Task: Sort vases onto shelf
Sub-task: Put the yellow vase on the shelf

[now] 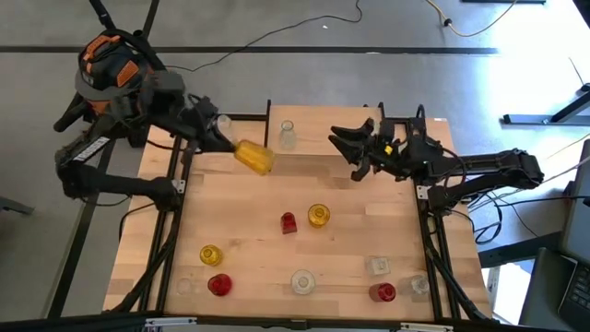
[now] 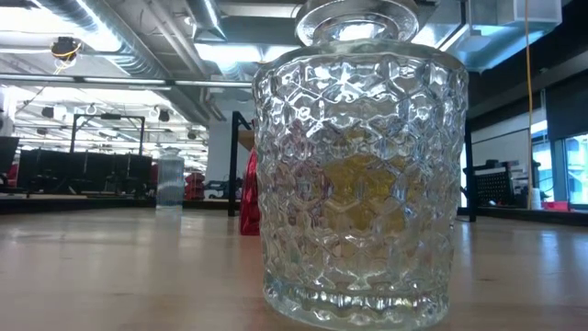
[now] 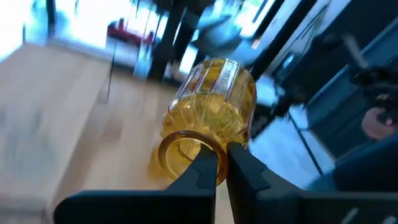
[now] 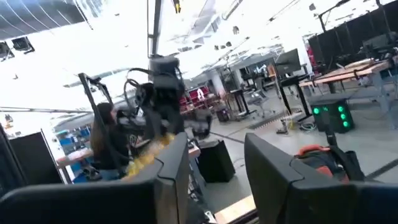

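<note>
A yellow ribbed vase (image 1: pixel 254 156) hangs above the table's far left part, with my left gripper (image 1: pixel 230 146) shut on its mouth; the left wrist view shows its body (image 3: pixel 214 102) reaching away from the fingers. My right gripper (image 1: pixel 343 146) stands open and holds nothing, raised at the far right beside the shelf (image 1: pixel 313 138). A clear vase (image 1: pixel 287 134) stands upright on the shelf. Several red, yellow and clear vases stand on the tabletop, among them a red one (image 1: pixel 289 222) and a yellow one (image 1: pixel 319 215). My left gripper pinches the wall of the yellow vase's round mouth rim (image 3: pixel 219 149) between its two fingers, one finger (image 3: pixel 204 169) in the opening and one (image 3: pixel 249 173) outside. The fingers come from the table's left. The vase is tipped on its side, base pointing away, lifted clear of the table.
Along the near edge stand a yellow vase (image 1: pixel 210 254), a red one (image 1: pixel 219 285), a clear one (image 1: pixel 302 281), another clear one (image 1: pixel 379 266) and a red one (image 1: pixel 384 292). A large clear patterned vase (image 2: pixel 358 175) fills the low view. A red vase and a yellow one stand at mid-table.
</note>
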### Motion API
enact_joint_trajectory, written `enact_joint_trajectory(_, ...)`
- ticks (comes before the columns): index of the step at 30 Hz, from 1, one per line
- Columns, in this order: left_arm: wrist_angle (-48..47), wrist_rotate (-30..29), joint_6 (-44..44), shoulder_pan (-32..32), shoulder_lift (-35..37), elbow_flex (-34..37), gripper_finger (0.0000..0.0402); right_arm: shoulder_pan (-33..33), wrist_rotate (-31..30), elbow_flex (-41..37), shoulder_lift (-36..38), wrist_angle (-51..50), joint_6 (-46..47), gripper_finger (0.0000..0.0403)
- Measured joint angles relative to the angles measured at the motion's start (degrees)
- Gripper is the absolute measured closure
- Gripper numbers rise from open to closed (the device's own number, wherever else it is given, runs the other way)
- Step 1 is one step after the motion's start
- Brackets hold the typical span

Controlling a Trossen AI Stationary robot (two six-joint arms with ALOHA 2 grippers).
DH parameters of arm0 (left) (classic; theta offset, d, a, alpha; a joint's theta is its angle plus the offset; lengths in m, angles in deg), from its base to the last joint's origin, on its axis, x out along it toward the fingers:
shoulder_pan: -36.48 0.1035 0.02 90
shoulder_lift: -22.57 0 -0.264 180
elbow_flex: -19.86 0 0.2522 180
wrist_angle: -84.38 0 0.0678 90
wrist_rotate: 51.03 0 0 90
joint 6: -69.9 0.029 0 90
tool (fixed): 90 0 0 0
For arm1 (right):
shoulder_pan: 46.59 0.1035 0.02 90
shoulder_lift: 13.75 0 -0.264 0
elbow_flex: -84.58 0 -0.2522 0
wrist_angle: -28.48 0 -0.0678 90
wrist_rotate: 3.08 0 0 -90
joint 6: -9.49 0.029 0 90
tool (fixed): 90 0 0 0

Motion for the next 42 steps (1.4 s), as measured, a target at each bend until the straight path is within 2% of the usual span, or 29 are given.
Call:
enact_joint_trajectory(2, 2.0, -2.9, 0.2, -3.1, -1.7, -2.0, 0.0394, 0.0, 0.4, 3.9, -1.4, -5.3, -0.1, 0.0277)
enact_joint_trajectory(5, -4.7, -10.3, 3.8, -7.5, -6.3, -6.4, 0.0395, -0.2, 0.8, 13.4, -4.5, -22.2, -0.3, 0.0246)
enact_joint_trajectory(8, -14.3, -17.7, 8.7, -11.1, -12.7, -11.5, 0.0395, -0.5, 0.8, 25.3, -9.3, -41.5, -0.6, 0.0196)
enact_joint_trajectory(11, -20.9, -24.5, 12.8, -14.0, -18.5, -16.8, 0.0395, -0.5, 2.7, 37.0, -15.1, -55.9, -3.3, 0.0138)
enact_joint_trajectory(16, -25.0, -36.4, 19.1, -19.0, -26.3, -24.3, 0.0395, -0.5, 9.8, 53.5, -25.0, -71.1, -5.0, 0.0064)
enact_joint_trajectory(21, -24.9, -43.3, 24.6, -24.3, -29.4, -28.9, 0.0395, -0.5, 15.5, 64.7, -34.1, -83.2, -6.4, 0.0035)
enact_joint_trajectory(24, -24.2, -46.0, 27.6, -27.4, -29.6, -29.2, 0.0395, -0.5, 18.0, 68.2, -37.9, -87.4, -6.4, 0.0033)
enact_joint_trajectory(27, -23.9, -46.1, 28.2, -29.6, -29.6, -29.2, 0.0395, -0.5, 18.9, 69.3, -40.5, -89.6, -6.4, 0.0038)
enact_joint_trajectory(35, -24.1, -48.0, 28.9, -33.9, -31.1, -29.2, 0.0395, -0.4, 25.6, 69.4, -44.0, -88.5, -6.5, 0.0049)
enact_joint_trajectory(40, -24.5, -48.4, 28.9, -35.3, -33.3, -29.2, 0.0395, -0.4, 27.3, 69.4, -44.2, -86.4, -7.7, 0.0052)
enact_joint_trajectory(42, -24.5, -48.8, 28.9, -35.7, -33.7, -29.2, 0.0395, -0.4, 28.1, 69.4, -44.4, -86.7, -7.8, 0.0064)
